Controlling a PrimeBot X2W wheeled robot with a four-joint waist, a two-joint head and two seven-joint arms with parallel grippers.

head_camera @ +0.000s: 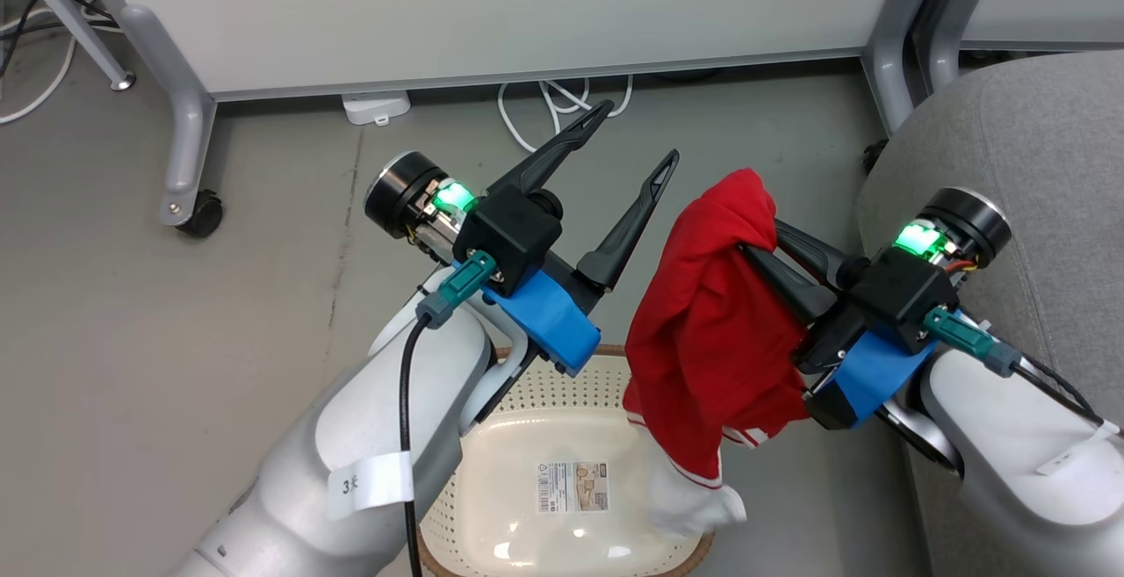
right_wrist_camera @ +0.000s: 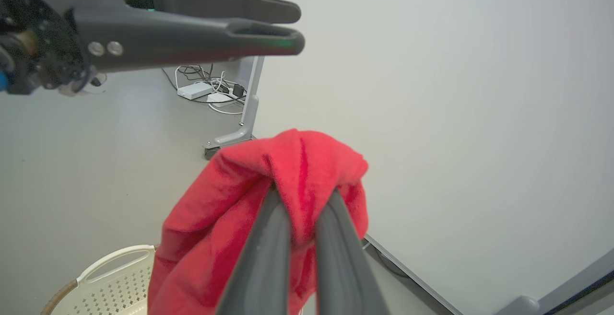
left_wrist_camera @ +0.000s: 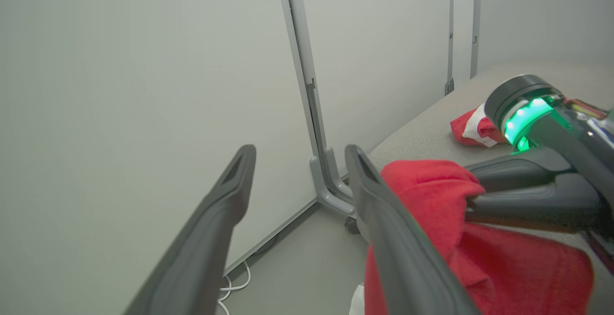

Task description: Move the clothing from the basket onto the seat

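1 red garment [head_camera: 711, 331] hangs bunched from the right gripper [head_camera: 762, 239], whose 2 fingers are pinched narrow on a fold near its top. The white-banded hem dangles over the right rim of the basket [head_camera: 571, 384], whose visible bottom bears a label sticker [head_camera: 572, 486] and no cloth. The other garment [left_wrist_camera: 472, 128] lies on the grey seat [head_camera: 1036, 138] to the robot's right. The left gripper [head_camera: 640, 132] is spread wide and holds nothing, just beside the cloth. This looks like the carry of the last piece. Next, the right arm should swing over the seat with the hem clear of the rim, then release.
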